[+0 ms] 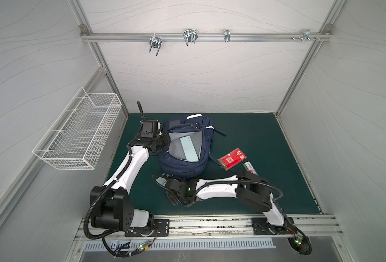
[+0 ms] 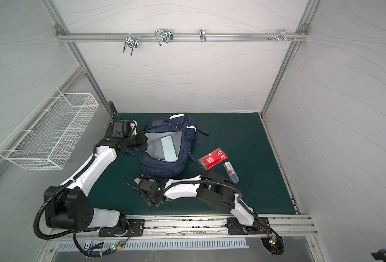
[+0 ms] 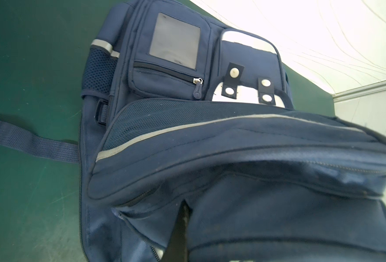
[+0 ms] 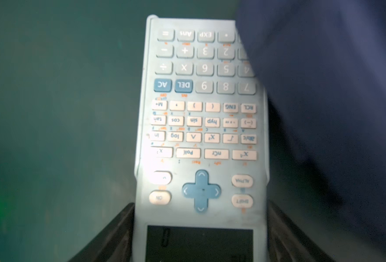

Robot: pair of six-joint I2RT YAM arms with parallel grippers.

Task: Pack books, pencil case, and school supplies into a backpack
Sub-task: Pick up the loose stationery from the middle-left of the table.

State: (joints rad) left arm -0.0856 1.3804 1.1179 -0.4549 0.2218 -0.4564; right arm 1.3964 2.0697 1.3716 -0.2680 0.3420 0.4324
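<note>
Toward the far edge of the desk (image 1: 266,140): we count one backpack (image 1: 183,167), one pencil case (image 1: 188,148) inside | one red book (image 1: 232,158), one clear box (image 2: 231,171) toward right edge, open room beyond | left claw (image 1: 165,141) pinches backpack rim | right claw (image 4: 201,204) clamps one calculator (image 4: 201,136).

Both top views look down from high above the tabletop's (image 1: 255,140) front edge, tilted toward the back wall (image 1: 198,79), and share nearly the whole scene. The left wrist camera sits close over the backpack (image 3: 187,136), facing across its pockets toward a back corner. The right wrist camera hovers very near the calculator (image 4: 201,127), looking along its keys, with backpack fabric filling one side.
</note>
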